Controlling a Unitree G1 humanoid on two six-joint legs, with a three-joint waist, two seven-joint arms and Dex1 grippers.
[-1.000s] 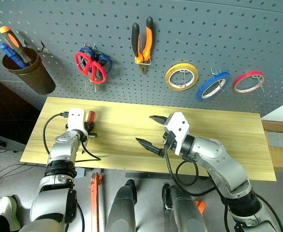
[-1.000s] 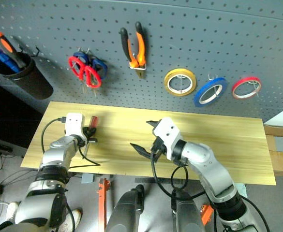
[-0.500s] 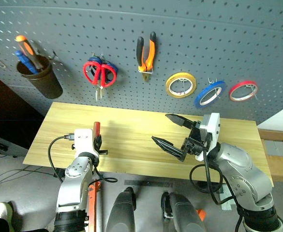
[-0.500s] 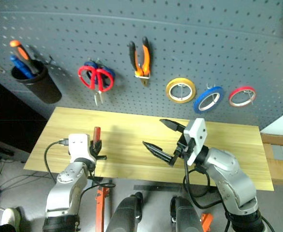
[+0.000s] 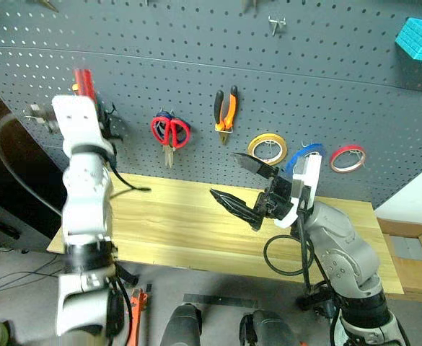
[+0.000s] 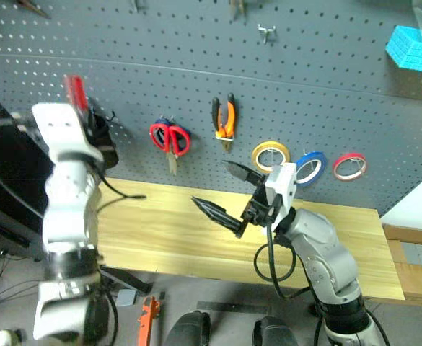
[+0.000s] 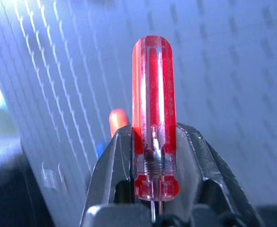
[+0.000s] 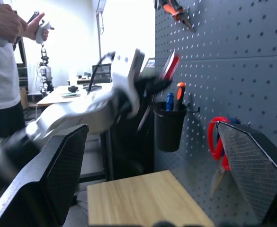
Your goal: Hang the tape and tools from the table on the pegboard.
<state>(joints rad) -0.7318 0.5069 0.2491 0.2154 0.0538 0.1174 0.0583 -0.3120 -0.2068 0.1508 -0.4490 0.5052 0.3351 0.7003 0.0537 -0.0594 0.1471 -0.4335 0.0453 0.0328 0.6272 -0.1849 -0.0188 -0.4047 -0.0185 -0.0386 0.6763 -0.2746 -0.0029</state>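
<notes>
My left gripper [image 5: 95, 102] is raised high against the pegboard [image 5: 340, 72], shut on the slim red-handled screwdriver [image 7: 152, 109]. The handle [image 5: 83, 78] sticks up just above a black cup [image 8: 169, 125] that hangs on the board. Red-handled scissors [image 5: 170, 131], orange-and-black pliers [image 5: 226, 108] and the blue tape [image 6: 309, 166] hang on hooks. My right gripper [image 5: 225, 174] is open and holds nothing, over the middle of the table [image 5: 174, 216], pointing left.
A yellow tape ring [image 5: 267, 147] and a red one [image 5: 347, 158] hang beside the blue tape. Blue-handled scissors hang behind the red pair. The cup holds orange and blue handles. A teal block [image 5: 420, 32] sits high at the right. A person [image 8: 3, 56] stands off to the side holding controllers.
My left arm has swung up from just above the table to the pegboard beside the cup, carrying the screwdriver. The camera has tilted upward. The right gripper stays open, raised a little.
</notes>
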